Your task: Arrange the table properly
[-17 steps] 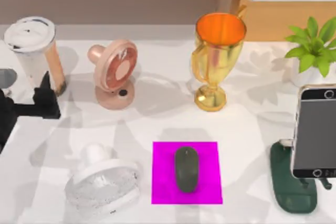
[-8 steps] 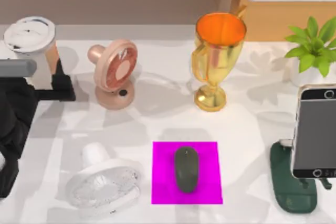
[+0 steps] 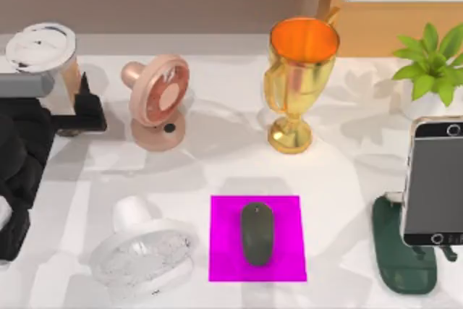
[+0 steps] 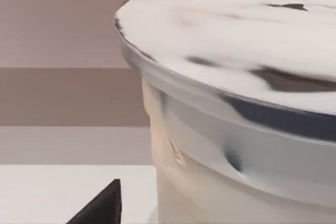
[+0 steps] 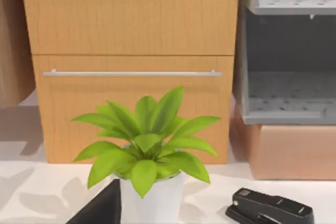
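Table [image 3: 217, 164]: broad flat white top, smooth, level, dappled with grey shadows, spanning whole top view.

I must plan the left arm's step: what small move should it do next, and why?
Probably ease the left gripper slightly further around the cup before closing: in the top view its fingers stand beside the cup's lower body, and the left wrist view has the cup very near.

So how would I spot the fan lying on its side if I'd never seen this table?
Start at the magenta pad near the front edge of the white table. Just to its left lies a white fan, tipped over. The pink fan behind it stands upright.
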Robot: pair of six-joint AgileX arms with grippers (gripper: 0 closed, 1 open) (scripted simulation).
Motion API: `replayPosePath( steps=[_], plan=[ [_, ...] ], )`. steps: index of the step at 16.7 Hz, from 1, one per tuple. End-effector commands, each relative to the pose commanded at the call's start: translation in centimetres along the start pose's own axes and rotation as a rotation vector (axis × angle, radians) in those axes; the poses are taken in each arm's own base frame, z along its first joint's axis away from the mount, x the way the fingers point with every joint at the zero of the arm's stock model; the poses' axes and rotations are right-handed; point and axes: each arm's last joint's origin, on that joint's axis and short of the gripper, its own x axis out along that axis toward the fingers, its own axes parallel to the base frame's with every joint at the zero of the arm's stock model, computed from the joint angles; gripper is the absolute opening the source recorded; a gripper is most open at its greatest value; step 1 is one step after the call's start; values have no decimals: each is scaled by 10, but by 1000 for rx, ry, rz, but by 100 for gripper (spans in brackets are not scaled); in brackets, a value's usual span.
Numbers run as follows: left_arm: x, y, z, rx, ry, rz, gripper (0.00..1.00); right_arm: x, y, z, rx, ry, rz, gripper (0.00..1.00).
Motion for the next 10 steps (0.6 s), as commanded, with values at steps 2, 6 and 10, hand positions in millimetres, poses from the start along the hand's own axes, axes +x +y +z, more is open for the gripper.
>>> replayPosePath(
  steps=[2,6,10],
  plan=[
    [11,0,0,0,0,0,100,0,0,0,0,0,0,100],
    [17,-1,0,0,0,-1,100,0,0,0,0,0,0,100],
    [17,-1,0,0,0,-1,77,0,0,0,0,0,0,100]
  ],
)
